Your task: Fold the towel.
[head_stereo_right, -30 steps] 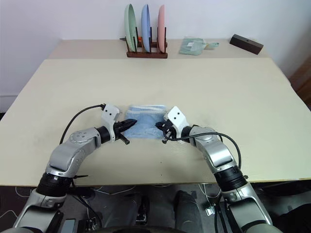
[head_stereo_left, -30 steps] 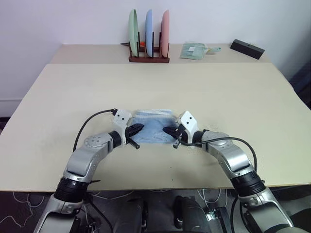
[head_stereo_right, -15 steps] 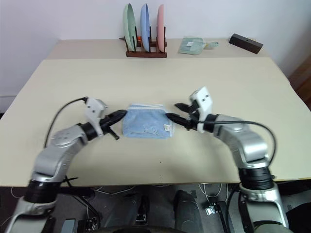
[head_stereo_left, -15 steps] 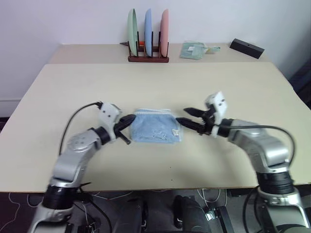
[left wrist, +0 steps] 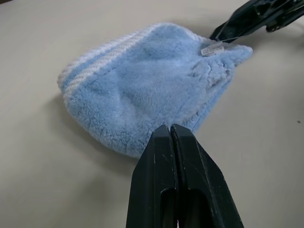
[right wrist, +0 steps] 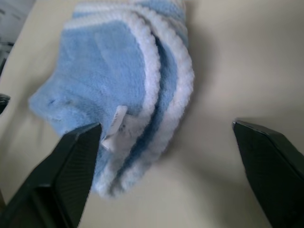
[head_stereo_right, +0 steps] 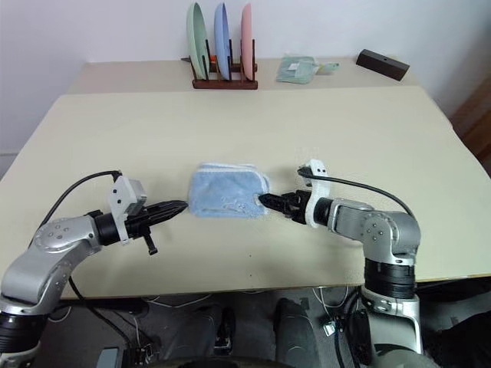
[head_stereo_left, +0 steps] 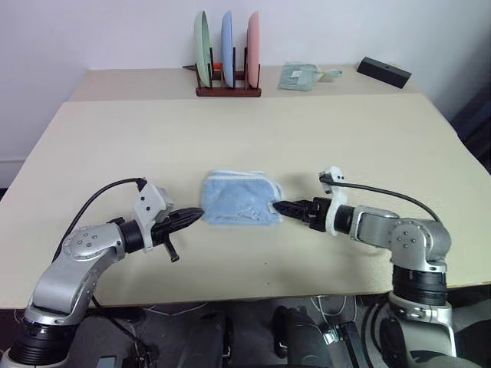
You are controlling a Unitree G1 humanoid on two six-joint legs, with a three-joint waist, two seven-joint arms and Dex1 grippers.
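Towel [head_stereo_left: 238, 199] lay mid-worktop [head_stereo_left: 253, 138] as a compact folded bundle, white edging stacked in layers on one side, small tag showing near the right corner. Left end effector [head_stereo_left: 193, 218] pinched fully closed on nothing, tips just beside the bundle's left edge, not touching. Right end effector [head_stereo_left: 285, 207] spread wide, empty, tips just beside the bundle's right corner. Looked like the right gripper's approach to grasp the bundle, folding judged essentially done; bundle a bit rounded, not crisp. Next move probably called for closing the right gripper on the bundle's right side and moving it to the right if a tidier fold is wanted. Plate rack [head_stereo_left: 227, 73] and pale green item [head_stereo_left: 298, 76] sat well apart at the far edge.
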